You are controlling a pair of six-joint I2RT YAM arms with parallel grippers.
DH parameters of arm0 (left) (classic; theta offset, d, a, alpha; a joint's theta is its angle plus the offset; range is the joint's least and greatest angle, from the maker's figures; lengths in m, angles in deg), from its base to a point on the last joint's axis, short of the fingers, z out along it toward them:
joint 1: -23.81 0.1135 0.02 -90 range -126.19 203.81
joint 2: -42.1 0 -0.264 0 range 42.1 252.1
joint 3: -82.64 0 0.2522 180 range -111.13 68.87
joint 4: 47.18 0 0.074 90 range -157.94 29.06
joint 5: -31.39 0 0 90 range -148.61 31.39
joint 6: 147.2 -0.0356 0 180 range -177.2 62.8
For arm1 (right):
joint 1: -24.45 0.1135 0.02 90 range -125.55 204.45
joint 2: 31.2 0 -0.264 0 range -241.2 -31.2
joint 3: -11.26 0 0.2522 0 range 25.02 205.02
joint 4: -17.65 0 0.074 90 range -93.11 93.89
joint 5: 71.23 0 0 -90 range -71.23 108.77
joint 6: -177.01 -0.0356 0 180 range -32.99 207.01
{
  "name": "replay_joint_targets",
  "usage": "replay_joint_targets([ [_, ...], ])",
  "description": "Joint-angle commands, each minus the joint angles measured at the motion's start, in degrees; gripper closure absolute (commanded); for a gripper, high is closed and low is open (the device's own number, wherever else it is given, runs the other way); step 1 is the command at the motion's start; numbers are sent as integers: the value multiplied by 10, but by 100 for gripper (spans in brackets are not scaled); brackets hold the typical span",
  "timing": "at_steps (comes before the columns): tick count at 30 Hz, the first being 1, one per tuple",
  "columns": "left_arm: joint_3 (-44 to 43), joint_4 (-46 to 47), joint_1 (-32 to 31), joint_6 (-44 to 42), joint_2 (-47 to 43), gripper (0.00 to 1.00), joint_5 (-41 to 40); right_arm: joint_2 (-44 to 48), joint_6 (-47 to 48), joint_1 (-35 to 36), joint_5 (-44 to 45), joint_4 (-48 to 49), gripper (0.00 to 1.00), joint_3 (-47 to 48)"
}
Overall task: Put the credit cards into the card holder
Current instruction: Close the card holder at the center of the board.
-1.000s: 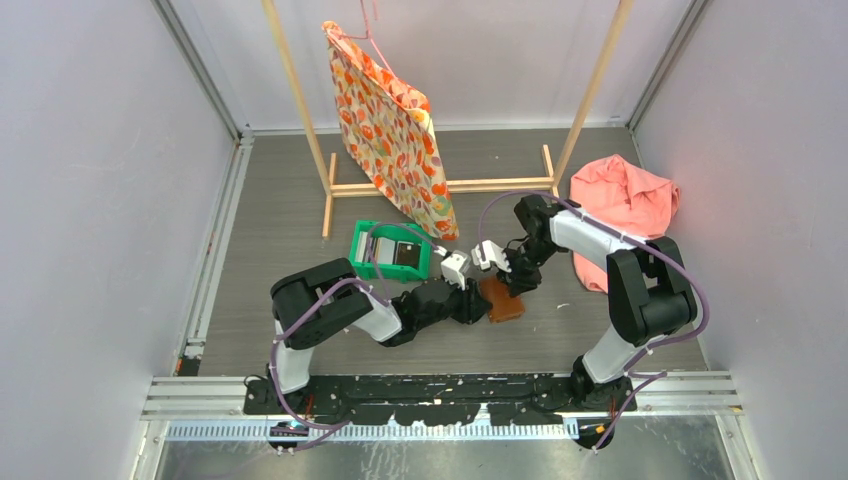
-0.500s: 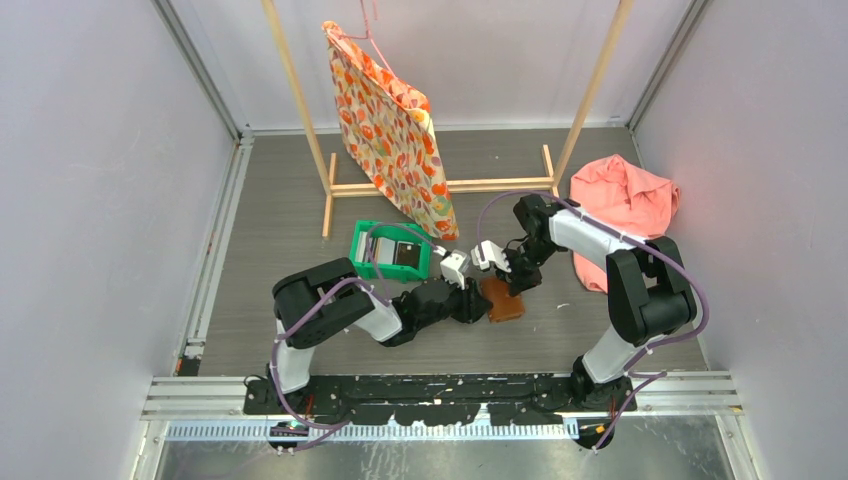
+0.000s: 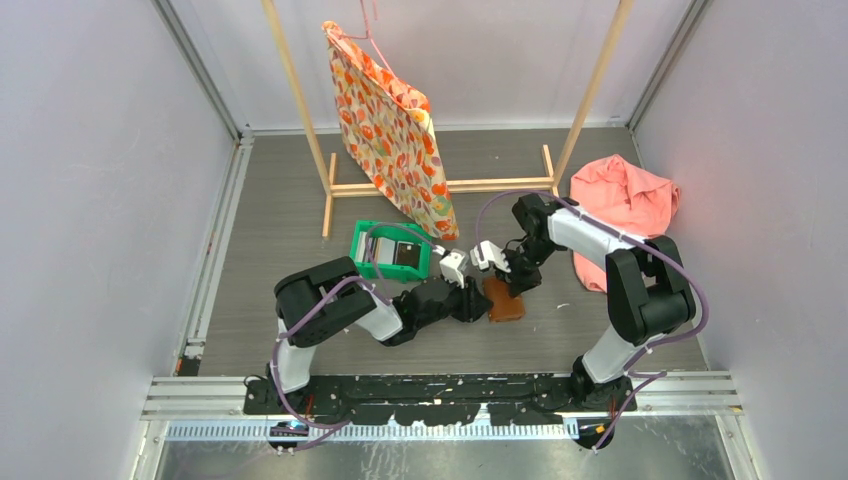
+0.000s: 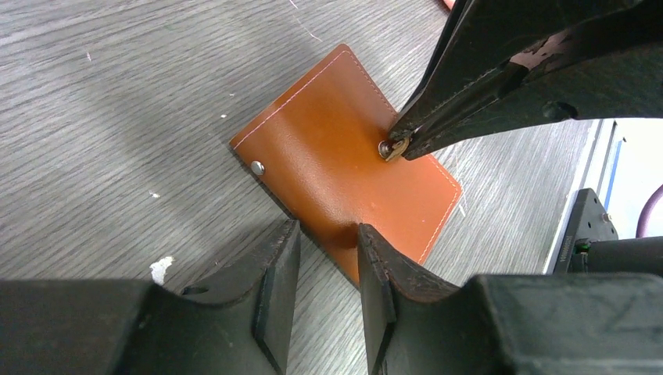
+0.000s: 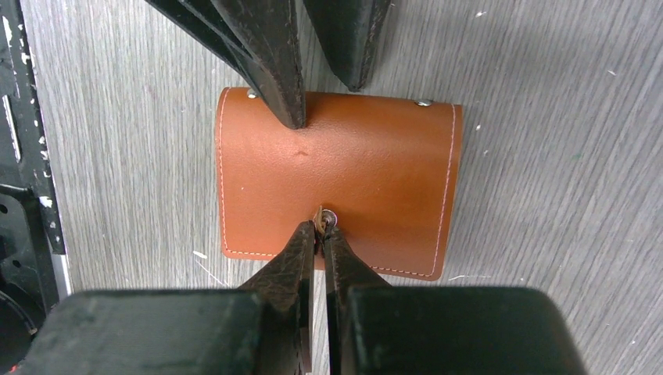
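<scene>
The brown leather card holder [image 3: 506,304] [image 4: 328,156] [image 5: 375,164] lies folded shut on the grey table between both arms. My right gripper [image 5: 319,226] [image 3: 503,284] is shut on the round snap button [image 5: 329,217] [image 4: 385,148] at its edge. My left gripper [image 4: 328,234] [image 3: 480,299] is open at the opposite edge. One of its fingers [image 5: 285,101] presses down on the leather and dents it; the other stands just off the holder over the table. The credit cards [image 3: 403,254] show as a dark and grey stack inside the green bin.
The green plastic bin [image 3: 364,247] stands left of the card holder, behind my left arm. A wooden rack with a hanging floral bag [image 3: 392,135] is at the back. A pink cloth [image 3: 625,200] lies at the right, near my right arm.
My right gripper's jaws have closed onto the snap button. The left gripper and the card holder have stayed where they were.
</scene>
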Motion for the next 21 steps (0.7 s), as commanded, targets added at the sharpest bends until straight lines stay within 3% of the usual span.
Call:
replay_joint_targets([
  [1, -13, -45, 1, -21, 22, 65, 11, -12, -6, 37, -11, 15, 96, 7],
  [10, -14, -44, 1, -21, 24, 65, 15, -19, -10, 45, 2, 25, 95, -1],
  [21, -14, -44, 2, -21, 24, 65, 15, -28, -31, 45, 11, 37, 83, 0],
])
